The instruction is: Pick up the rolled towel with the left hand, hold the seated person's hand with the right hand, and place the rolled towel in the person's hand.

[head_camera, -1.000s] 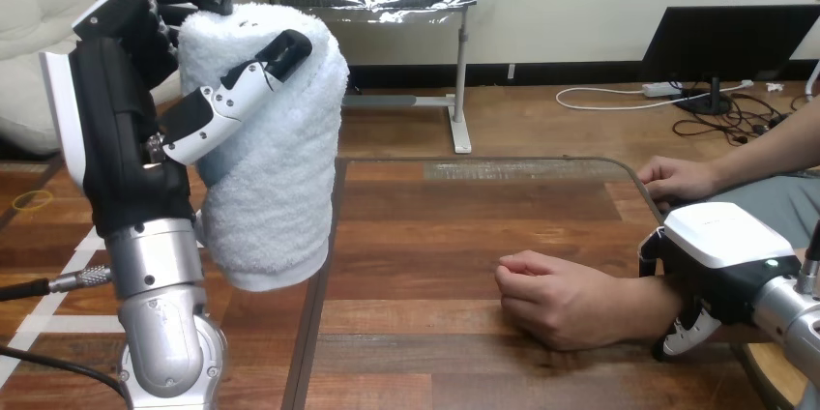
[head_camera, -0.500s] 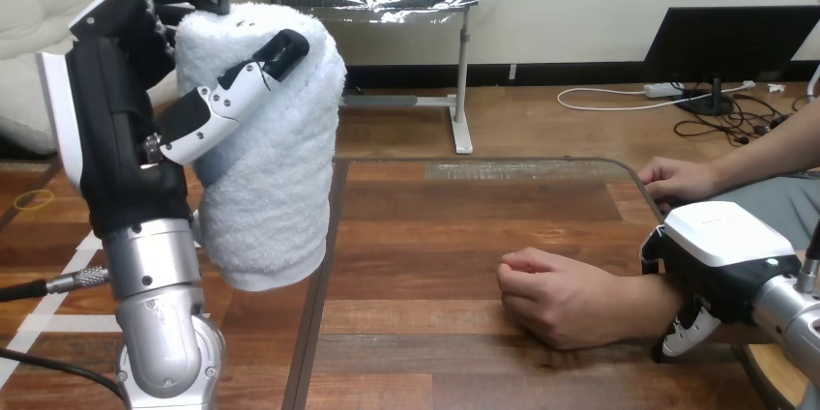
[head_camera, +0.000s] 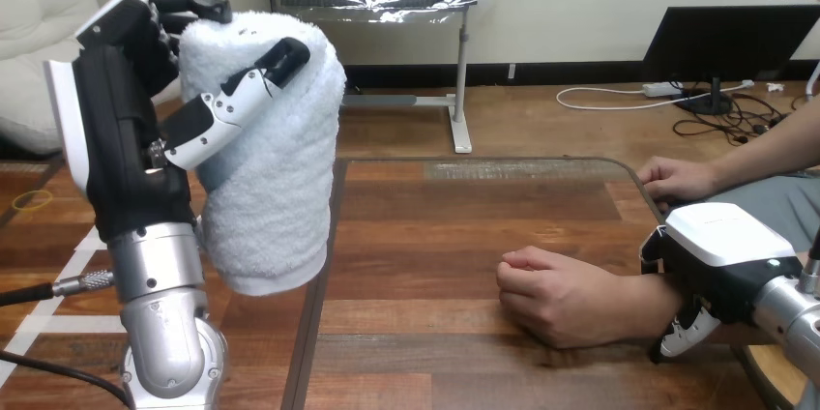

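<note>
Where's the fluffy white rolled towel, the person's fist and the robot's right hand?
Fluffy white rolled towel (head_camera: 276, 197): head view, its lower side.
Person's fist (head_camera: 566, 299): head view, its back.
Robot's right hand (head_camera: 720, 236): head view, its white shell.

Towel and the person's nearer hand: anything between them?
No: just bare table between the towel and the person's nearer hand, in the head view.

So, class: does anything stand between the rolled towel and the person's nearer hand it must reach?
Nothing visible does: bare table separates the rolled towel, held by the left robot hand, from the person's nearer hand, whose fingers are curled.
</note>
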